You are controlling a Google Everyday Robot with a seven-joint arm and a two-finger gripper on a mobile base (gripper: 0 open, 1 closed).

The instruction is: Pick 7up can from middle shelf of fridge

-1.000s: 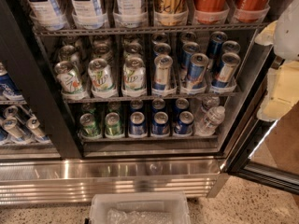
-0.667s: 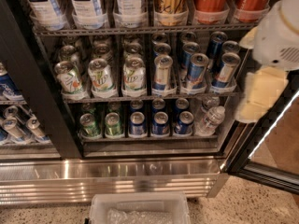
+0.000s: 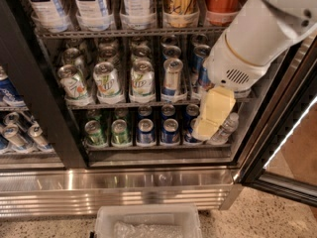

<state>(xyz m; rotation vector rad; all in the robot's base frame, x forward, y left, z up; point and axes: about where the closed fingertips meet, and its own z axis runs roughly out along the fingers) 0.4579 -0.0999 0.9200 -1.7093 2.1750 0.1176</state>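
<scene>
Since the earlier frame, the white arm has swung in from the right and now covers the right side of the fridge opening. Tool: pale yellow, below the arm, in front of the right end of the table, which is the middle wire shelf. Whether it is released or clenched cannot be told. A blue-and-silver can stands between the tool and the nearest 7up can. That can stands upright at the table's front edge, apart from the tool, with two more 7up cans toward the left corner.
</scene>
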